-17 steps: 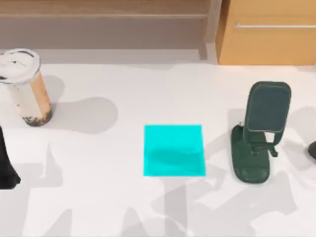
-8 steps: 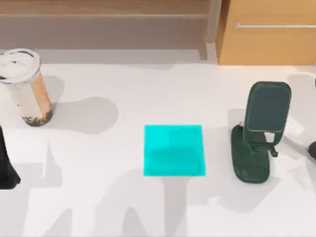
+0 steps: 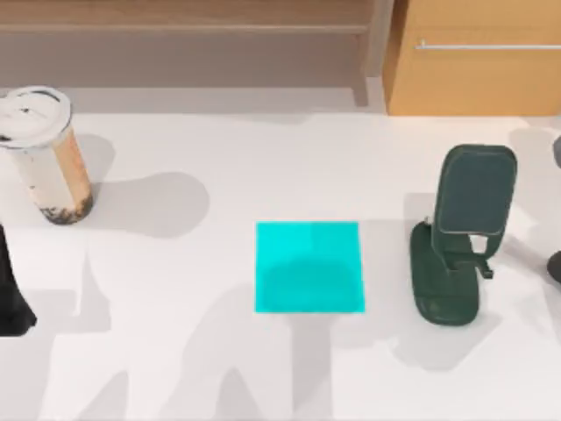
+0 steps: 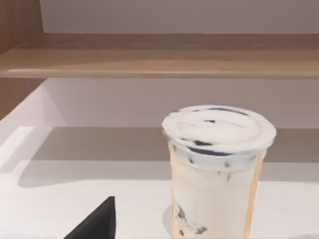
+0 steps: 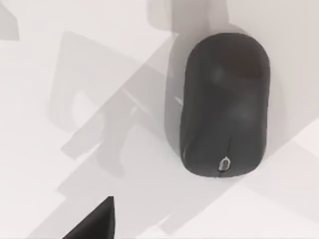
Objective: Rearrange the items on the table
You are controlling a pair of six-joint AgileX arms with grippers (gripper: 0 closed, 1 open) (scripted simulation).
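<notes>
Hovering over dark mouse (image 5: 225, 104) on desk (image 5: 75, 59) | cup (image 3: 46, 158) standing far left | my claws' state: cannot tell.

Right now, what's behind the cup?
Behind the cup the left wrist view shows bare white table, then a pale wall under a wooden shelf. The strip of table directly behind the cup is hidden by the cup itself.

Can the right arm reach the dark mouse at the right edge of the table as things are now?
Probably yes. In the right wrist view the dark mouse lies flat on the bare white table, with nothing on it or against it. The phone stand stands apart, toward the middle, so the way down looks free.
</notes>
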